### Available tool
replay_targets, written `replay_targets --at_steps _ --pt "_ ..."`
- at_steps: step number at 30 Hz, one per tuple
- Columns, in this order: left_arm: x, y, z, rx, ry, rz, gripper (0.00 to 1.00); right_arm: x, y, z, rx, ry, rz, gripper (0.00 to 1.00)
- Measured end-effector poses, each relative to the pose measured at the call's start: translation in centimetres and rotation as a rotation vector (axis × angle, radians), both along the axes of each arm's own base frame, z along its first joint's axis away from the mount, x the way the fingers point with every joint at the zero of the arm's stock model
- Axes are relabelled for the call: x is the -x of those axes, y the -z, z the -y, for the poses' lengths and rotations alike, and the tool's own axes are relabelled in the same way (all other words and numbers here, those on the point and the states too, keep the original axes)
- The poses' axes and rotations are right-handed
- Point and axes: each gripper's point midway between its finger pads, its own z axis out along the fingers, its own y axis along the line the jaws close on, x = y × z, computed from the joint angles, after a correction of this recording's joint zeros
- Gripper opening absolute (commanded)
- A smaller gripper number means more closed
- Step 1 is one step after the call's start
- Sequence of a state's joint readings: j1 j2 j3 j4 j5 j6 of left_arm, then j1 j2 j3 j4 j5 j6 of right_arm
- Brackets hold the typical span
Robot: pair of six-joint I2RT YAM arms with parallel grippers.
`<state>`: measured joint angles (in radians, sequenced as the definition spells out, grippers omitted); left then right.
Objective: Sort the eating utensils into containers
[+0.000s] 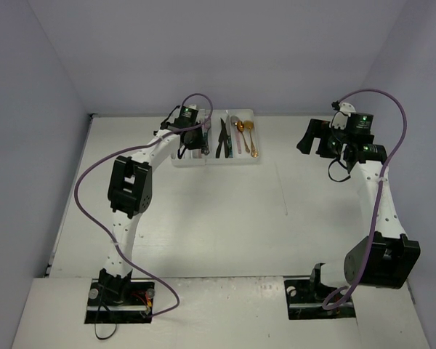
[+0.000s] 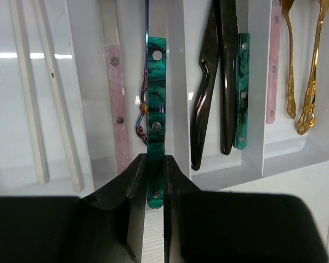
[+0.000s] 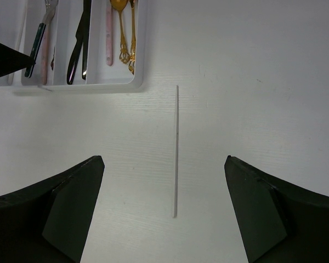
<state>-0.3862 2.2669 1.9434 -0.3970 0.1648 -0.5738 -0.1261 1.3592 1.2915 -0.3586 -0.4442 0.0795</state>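
Left hand pinches end of marbled teal-handled silver utensil, inside white plastic four-compartment cutlery tray, beside pink-handled piece. Right hand spread wide above white worktop, well apart from tray.

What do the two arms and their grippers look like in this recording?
The left arm and right arm have white links with bulky black joint housings. A purple cable loops along each, and a green light glows near each wrist. The left gripper and right gripper have flat black fingers.
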Motion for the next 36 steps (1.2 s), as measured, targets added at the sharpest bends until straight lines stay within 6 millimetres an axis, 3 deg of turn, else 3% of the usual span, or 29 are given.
replay_targets --at_steps 9,13,16,20,24,27,32,36 --pt "-0.9 -0.4 -0.9 -0.010 -0.038 0.021 0.01 -0.1 0.3 0.0 -0.001 0.001 -0.008 0.90" --pt "-1.6 -0.7 -0.9 -0.004 -0.043 0.036 0.14 -0.1 0.3 0.2 -0.001 0.005 -0.007 0.90" --pt "-1.8 -0.8 -1.0 -0.001 -0.045 0.041 0.33 -0.1 0.3 0.2 -0.001 0.006 -0.007 0.90" --pt "-2.1 -0.9 -0.9 0.006 -0.040 0.051 0.50 -0.1 0.3 0.2 0.000 0.005 -0.007 0.89" --pt "-2.4 -1.6 -0.6 0.017 -0.033 0.068 0.55 -0.1 0.5 0.4 0.007 0.011 -0.011 0.87" --pt "-2.5 -2.2 -0.5 0.017 -0.017 0.085 0.55 0.0 1.2 0.8 0.037 0.020 -0.022 0.77" --pt "-2.1 -5.6 -1.2 -0.031 0.029 0.151 0.58 1.1 3.6 1.9 0.150 0.033 -0.085 0.61" --pt "-0.8 -13.1 -2.6 -0.085 0.054 0.298 0.60 2.9 7.7 1.6 0.245 -0.005 -0.219 0.57"
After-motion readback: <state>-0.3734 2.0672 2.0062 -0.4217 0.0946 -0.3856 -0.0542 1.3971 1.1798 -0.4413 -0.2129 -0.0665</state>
